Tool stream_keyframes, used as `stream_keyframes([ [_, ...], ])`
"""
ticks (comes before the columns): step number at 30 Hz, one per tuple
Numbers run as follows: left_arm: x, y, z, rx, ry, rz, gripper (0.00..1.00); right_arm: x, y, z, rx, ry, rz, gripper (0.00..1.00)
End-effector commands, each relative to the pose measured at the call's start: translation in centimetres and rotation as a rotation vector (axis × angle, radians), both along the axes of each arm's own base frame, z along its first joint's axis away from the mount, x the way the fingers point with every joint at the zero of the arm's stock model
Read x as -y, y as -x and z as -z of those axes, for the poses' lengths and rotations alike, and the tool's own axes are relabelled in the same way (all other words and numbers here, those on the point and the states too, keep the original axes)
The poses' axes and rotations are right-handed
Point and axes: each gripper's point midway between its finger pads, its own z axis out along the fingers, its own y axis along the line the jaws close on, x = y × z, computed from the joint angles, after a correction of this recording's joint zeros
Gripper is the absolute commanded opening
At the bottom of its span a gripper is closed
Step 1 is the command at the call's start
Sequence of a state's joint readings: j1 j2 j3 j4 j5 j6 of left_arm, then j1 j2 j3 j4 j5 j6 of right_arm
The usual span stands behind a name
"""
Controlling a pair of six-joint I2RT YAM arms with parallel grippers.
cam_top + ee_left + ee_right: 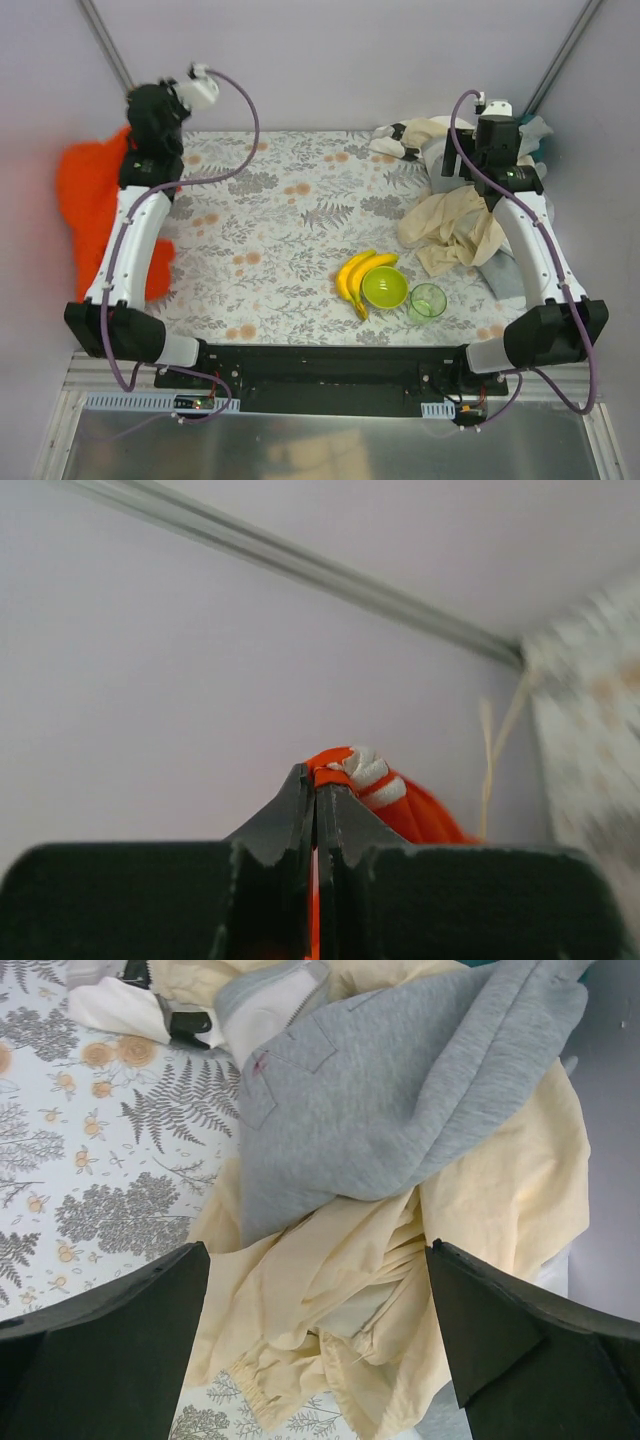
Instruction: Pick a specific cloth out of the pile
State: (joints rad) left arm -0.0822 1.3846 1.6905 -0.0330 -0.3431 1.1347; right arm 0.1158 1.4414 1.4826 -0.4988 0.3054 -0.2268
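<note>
Top view: the cloth (88, 195) lies bunched at the far left edge of the table (270, 230) and spills over the side, well apart from the pile (455, 225) at the far right. It looks soft, light and floppy. A pinch on a gathered fold should carry it, though the loose bulk will likely trail.

Left wrist view: the left gripper (315, 778) has its 2 fingers clamped on an orange fold beside a white ribbed trim (370, 775).

Right wrist view: the right gripper (315, 1330) hangs spread wide and empty over the grey garment (400, 1090) and the cream-yellow garment (330, 1280).
</note>
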Motion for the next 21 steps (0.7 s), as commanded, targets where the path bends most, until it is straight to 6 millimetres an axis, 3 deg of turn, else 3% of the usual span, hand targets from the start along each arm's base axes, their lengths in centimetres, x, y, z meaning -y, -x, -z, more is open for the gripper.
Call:
stream_keyframes([
  [1,-2.5,2.3,13.8,-0.308,0.129,-0.131,0.0,-1.1,1.1,-2.8,0.099,0.017,-0.041,0.99],
  [4,-3.7,4.8,22.6,-0.473,0.214,-0.189,0.0,-1.6,1.8,-2.9,0.106,0.032,-0.057,0.99],
  [7,-4.8,9.2,31.6,-0.661,0.322,-0.258,0.0,-1.7,2.4,-3.1,0.11,0.051,-0.063,0.99],
  [9,-5.2,12.5,35.5,-0.787,0.394,-0.313,0.0,-1.9,2.8,-3.1,0.114,0.053,-0.065,1.0],
  [14,-7.0,20.2,41.1,-0.993,0.618,-0.53,0.0,-2.8,3.4,-2.8,0.112,0.049,-0.093,0.99],
  [18,-8.4,23.6,44.7,-1.105,0.686,-0.646,0.0,-3.2,3.7,-2.7,0.106,0.045,-0.107,0.99],
  [19,-8.7,23.6,44.8,-1.107,0.69,-0.675,0.19,-3.3,3.7,-2.7,0.108,0.044,-0.111,0.99],
  [20,-9.1,23.2,44.5,-1.087,0.7,-0.705,0.49,-3.5,3.8,-2.5,0.101,0.039,-0.116,0.99],
  [21,-9.0,23.0,44.0,-1.071,0.721,-0.718,0.7,-3.7,3.8,-2.3,0.094,0.033,-0.118,0.99],
])
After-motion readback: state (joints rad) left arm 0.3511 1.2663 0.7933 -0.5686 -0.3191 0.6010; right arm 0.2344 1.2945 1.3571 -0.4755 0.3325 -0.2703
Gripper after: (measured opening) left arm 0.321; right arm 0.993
